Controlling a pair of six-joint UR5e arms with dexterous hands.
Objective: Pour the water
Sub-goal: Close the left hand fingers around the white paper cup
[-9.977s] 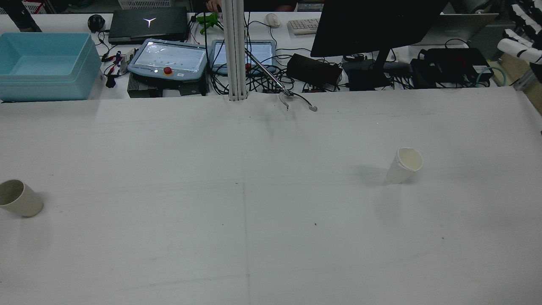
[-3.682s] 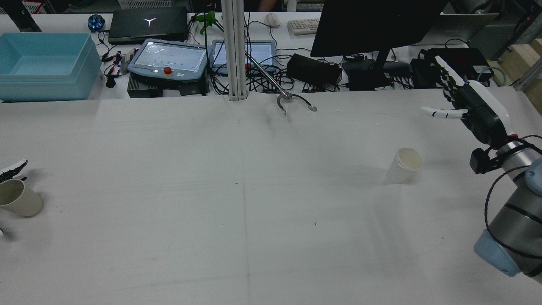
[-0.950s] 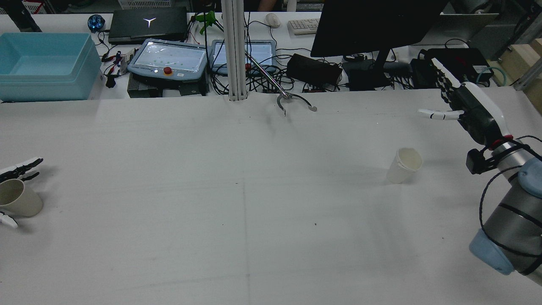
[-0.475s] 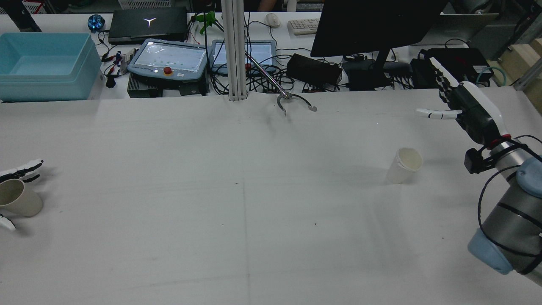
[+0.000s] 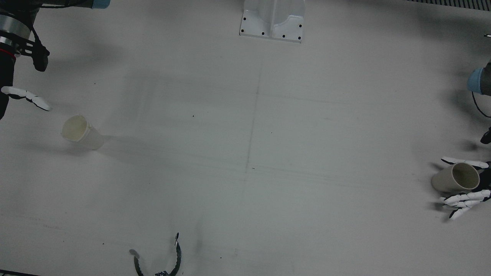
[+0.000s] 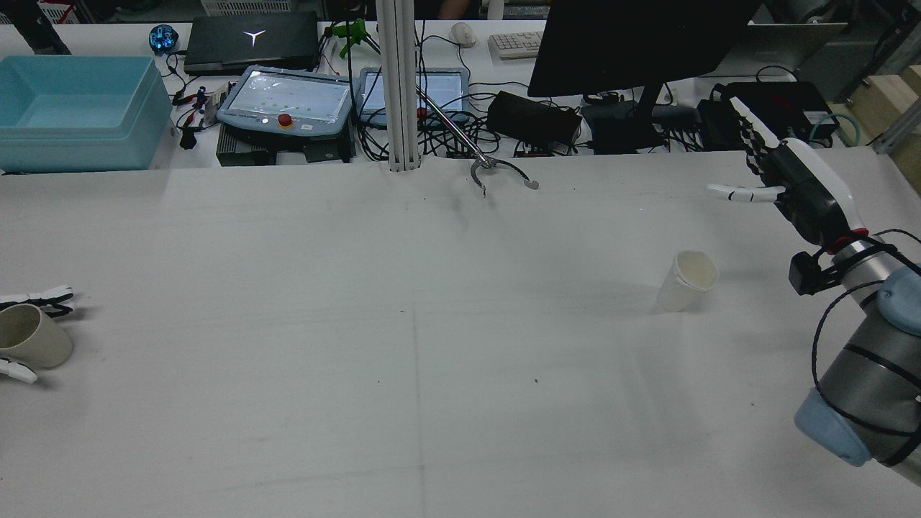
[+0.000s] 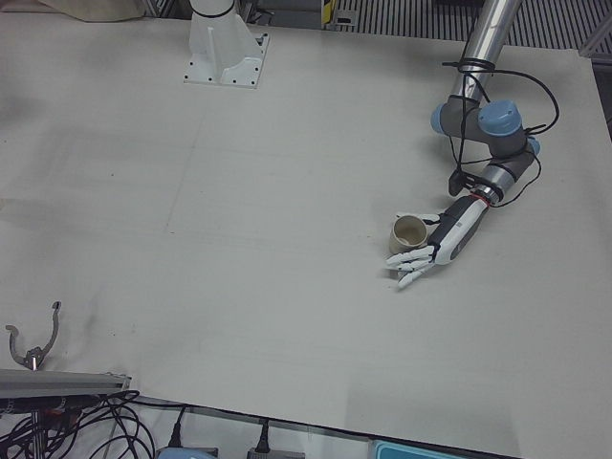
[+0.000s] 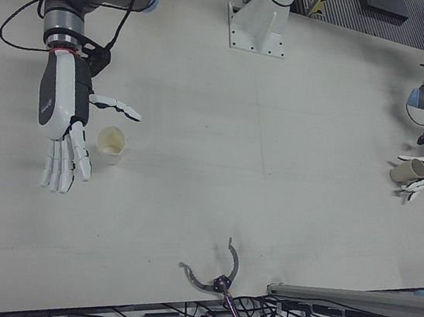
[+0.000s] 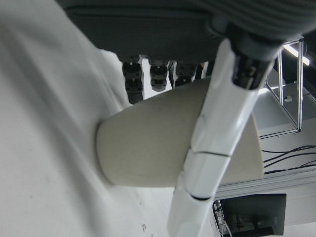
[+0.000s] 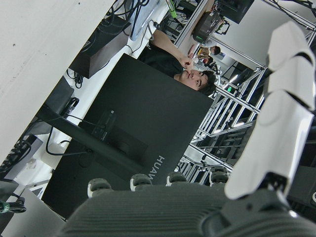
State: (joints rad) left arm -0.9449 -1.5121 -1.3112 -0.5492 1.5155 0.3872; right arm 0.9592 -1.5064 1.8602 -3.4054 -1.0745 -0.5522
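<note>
A beige cup [image 6: 32, 345] stands upright at the table's left edge; it also shows in the front view [image 5: 454, 178] and the left-front view [image 7: 409, 232]. My left hand [image 5: 466, 199] is open around it, with its fingers [image 6: 36, 296] on the far side and the thumb on the near side, close to its wall. In the left hand view one finger [image 9: 217, 133] lies across the cup [image 9: 148, 153]. A white cup [image 6: 687, 280] stands upright on the right half. My right hand [image 6: 799, 187] is open and empty in the air, beyond and to the right of it.
A metal claw tool [image 6: 496, 173] lies at the table's far edge. Behind it stand a blue bin [image 6: 79, 108], teach pendants, cables and a dark monitor [image 6: 633, 43]. A white pedestal [image 5: 272, 19] stands at the robot's side.
My left hand's fingers have come closer to the beige cup in the last second. My right hand has hardly moved. Ten seconds ago neither hand was over the table.
</note>
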